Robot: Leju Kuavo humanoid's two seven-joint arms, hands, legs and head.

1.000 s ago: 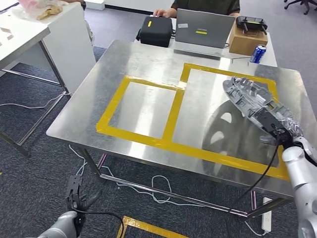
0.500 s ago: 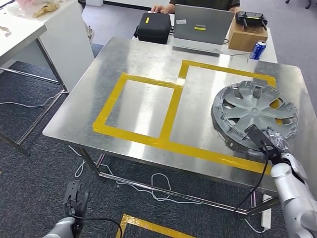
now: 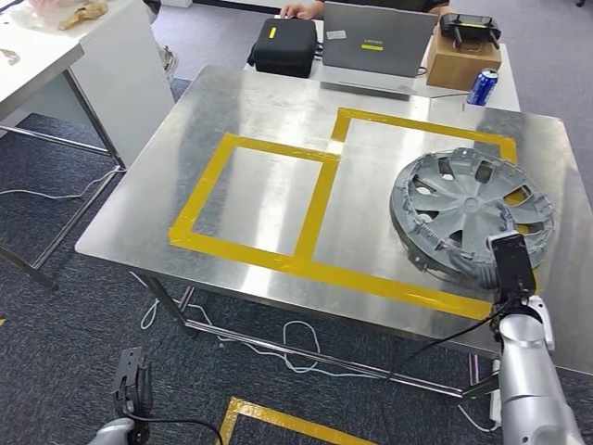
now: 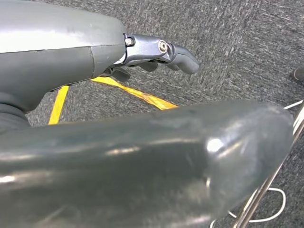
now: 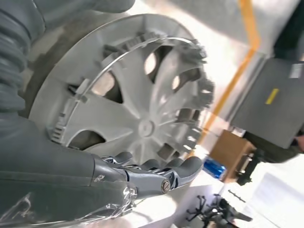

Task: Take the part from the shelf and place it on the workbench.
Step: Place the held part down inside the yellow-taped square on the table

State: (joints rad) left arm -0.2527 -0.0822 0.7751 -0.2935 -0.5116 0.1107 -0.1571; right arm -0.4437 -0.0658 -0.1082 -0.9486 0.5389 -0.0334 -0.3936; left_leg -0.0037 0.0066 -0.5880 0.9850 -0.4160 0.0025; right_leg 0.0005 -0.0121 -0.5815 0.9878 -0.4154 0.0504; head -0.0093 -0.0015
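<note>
The part is a grey plastic hubcap (image 3: 470, 209) lying inner face up on the steel workbench (image 3: 266, 111), inside the right-hand yellow tape rectangle. My right hand (image 3: 511, 267) is at its near rim. In the right wrist view the hubcap (image 5: 143, 118) sits between the thumb on one side and the stretched fingers (image 5: 161, 173) lying along its inner face, but the hand has let go of the rim. My left hand (image 3: 132, 385) hangs low beside the bench over the carpet, its fingers (image 4: 161, 50) apart and holding nothing.
Yellow tape (image 3: 318, 199) marks two rectangles on the bench. Behind it stand a laptop (image 3: 374, 42), a black case (image 3: 283, 42), a cardboard box (image 3: 461, 65) and a blue can (image 3: 483, 86), with a person's hand (image 3: 300, 9) by the laptop. A white table (image 3: 42, 56) stands left; cables (image 3: 300, 343) lie underneath.
My right hand has brought the hubcap down from a tilted hold above the bench to lying nearly flat on it. The view has shifted slightly. My left hand still hangs low.
</note>
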